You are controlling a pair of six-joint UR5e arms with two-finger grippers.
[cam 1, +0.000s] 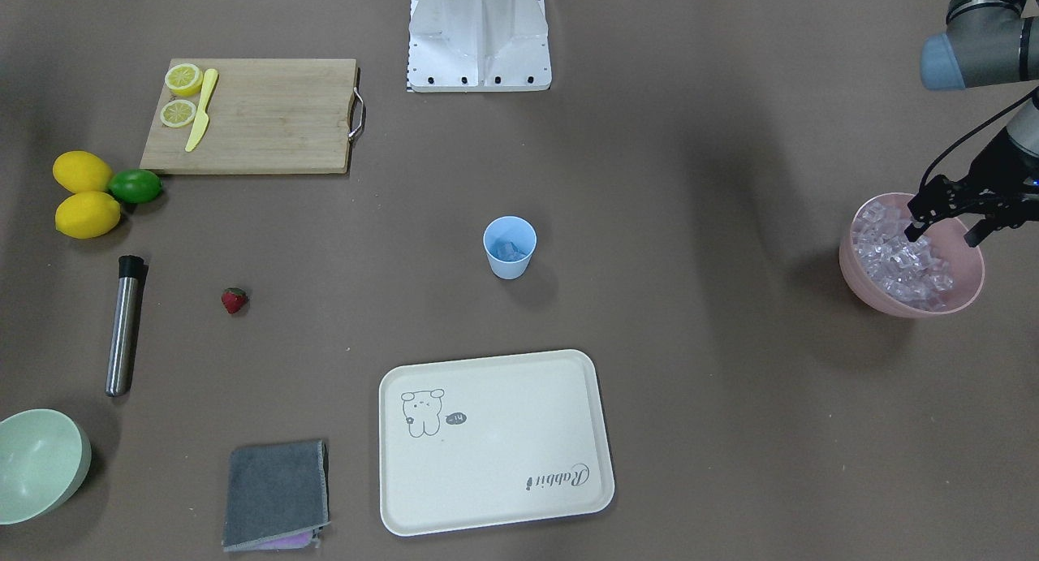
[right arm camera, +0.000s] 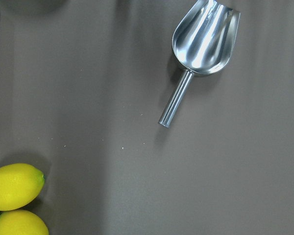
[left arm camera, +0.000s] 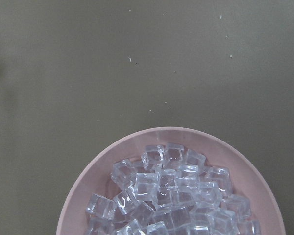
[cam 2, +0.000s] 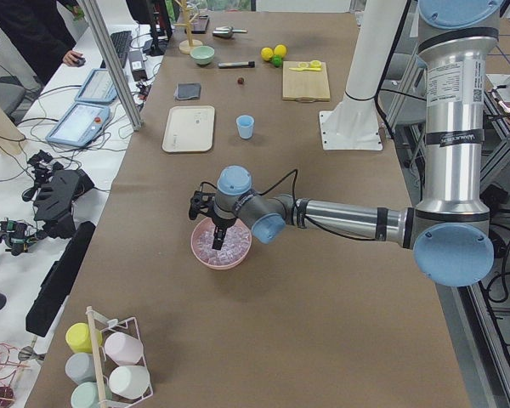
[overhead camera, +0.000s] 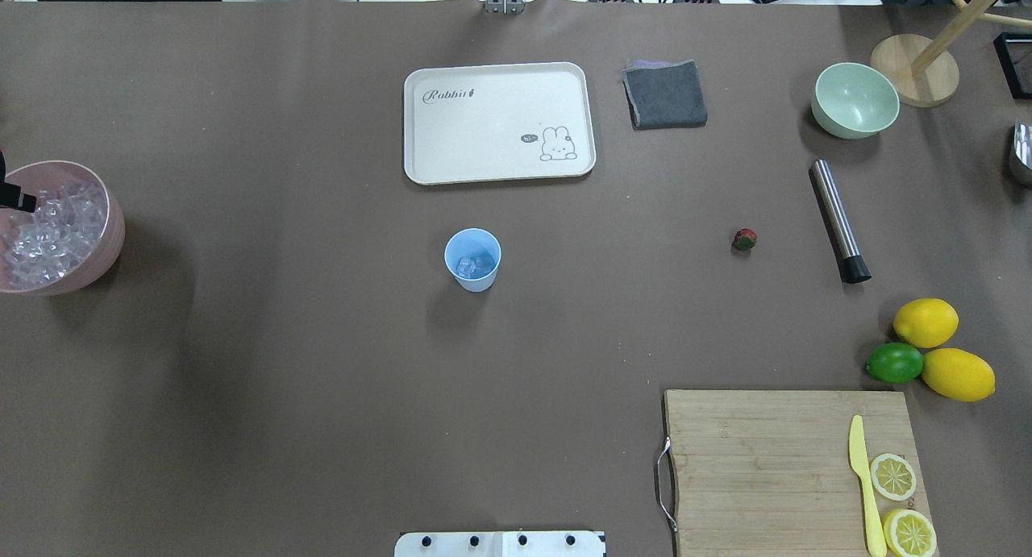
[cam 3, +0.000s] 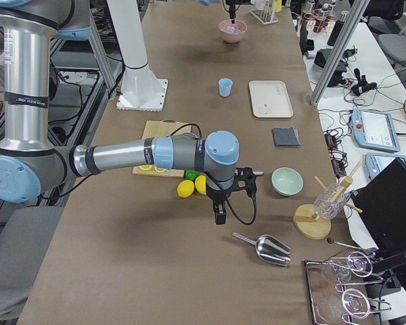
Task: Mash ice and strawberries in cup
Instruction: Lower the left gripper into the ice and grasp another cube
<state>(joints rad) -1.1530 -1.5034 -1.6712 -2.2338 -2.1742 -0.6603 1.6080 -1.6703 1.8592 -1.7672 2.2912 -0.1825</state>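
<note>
The light-blue cup (cam 1: 510, 252) stands upright mid-table with a few pieces of ice (overhead camera: 473, 264) in its bottom. A pink bowl (cam 1: 860, 278) at the table's end on my left side is heaped with ice cubes (left arm camera: 171, 193). My left gripper (cam 1: 944, 235) hangs open just over that heap, nothing between its fingers. The small red strawberry (cam 1: 234, 299) lies alone on the table, far from the cup. My right gripper (cam 3: 220, 211) shows only in the exterior right view, low above the table near the lemons; it is open.
A steel muddler (cam 1: 124, 325) lies near the strawberry. Two lemons (overhead camera: 925, 322) and a lime (overhead camera: 894, 363) sit beside a cutting board (overhead camera: 766, 460) with lemon halves and a yellow knife. A cream tray (overhead camera: 500, 122), grey cloth (overhead camera: 665, 94), pale-green bowl (overhead camera: 855, 99) and metal scoop (right arm camera: 203, 44) are around.
</note>
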